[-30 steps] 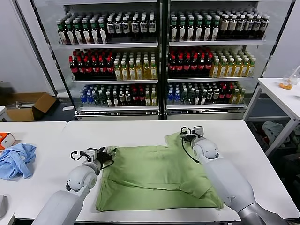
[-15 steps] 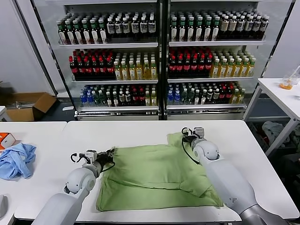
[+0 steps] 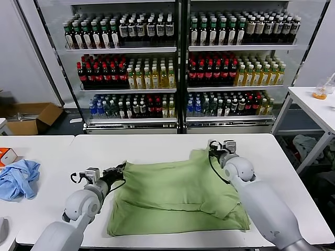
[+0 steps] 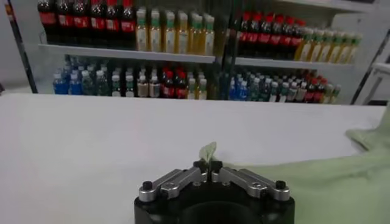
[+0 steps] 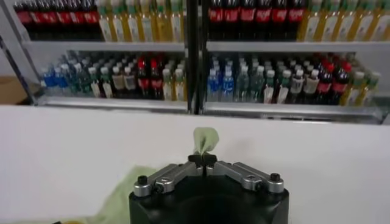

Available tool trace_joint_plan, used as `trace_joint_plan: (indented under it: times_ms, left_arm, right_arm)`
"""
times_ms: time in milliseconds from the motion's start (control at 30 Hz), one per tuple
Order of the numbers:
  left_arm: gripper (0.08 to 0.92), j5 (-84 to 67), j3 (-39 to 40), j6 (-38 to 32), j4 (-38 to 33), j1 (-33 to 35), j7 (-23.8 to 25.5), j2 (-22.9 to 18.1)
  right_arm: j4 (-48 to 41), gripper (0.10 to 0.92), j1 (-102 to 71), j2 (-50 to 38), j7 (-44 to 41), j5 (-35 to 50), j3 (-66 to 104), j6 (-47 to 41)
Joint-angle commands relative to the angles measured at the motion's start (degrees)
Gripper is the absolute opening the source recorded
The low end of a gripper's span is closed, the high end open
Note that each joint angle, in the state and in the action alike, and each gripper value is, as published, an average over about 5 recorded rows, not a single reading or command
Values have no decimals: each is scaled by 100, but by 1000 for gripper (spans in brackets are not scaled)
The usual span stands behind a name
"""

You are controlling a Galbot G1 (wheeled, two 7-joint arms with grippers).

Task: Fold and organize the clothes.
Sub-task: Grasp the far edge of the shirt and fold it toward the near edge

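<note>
In the head view, both grippers have closed and risen since a second ago, lifting the pale green shirt (image 3: 175,196) by two corners off the white counter (image 3: 282,157): left gripper (image 3: 121,169) at its 10 o'clock corner, right gripper (image 3: 213,149) at 1 o'clock. In the left wrist view, its fingers (image 4: 198,170) are pinched closed on a shirt tip. The right wrist view likewise shows closed fingers (image 5: 209,161) nipping green fabric.

This looks like a shop mock-up set inside a lab or test room. Two glass-fronted coolers (image 3: 178,63) stand along the back, their shelves packed with rows of bottled drinks (image 3: 152,73). In front stand plain white tables (image 3: 157,149), with an open cardboard box (image 3: 31,117) on the floor.
</note>
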Motion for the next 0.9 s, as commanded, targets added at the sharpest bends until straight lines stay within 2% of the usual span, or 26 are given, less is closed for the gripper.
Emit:
trace_joint_plan:
  times_ms: [33, 433, 667, 900]
  left_arm:
    - [92, -318, -351, -43, -965, 847, -24, 27]
    - [92, -387, -828, 62, -1746, 1898, -41, 224]
    - [92, -275, -920, 205, -1889, 2273, -49, 244]
    - [92, -81, -926, 318, -1782, 2356, -38, 235]
  right_arm:
    - [1741, 105, -984, -762, 84, 196, 573, 9]
    - [3402, 105, -3174, -1417, 287, 326, 1642, 7]
    - [3807, 105, -4291, -1304, 518, 216, 2148, 5]
    - [3814, 105, -4754, -1149, 680, 119, 2274, 7]
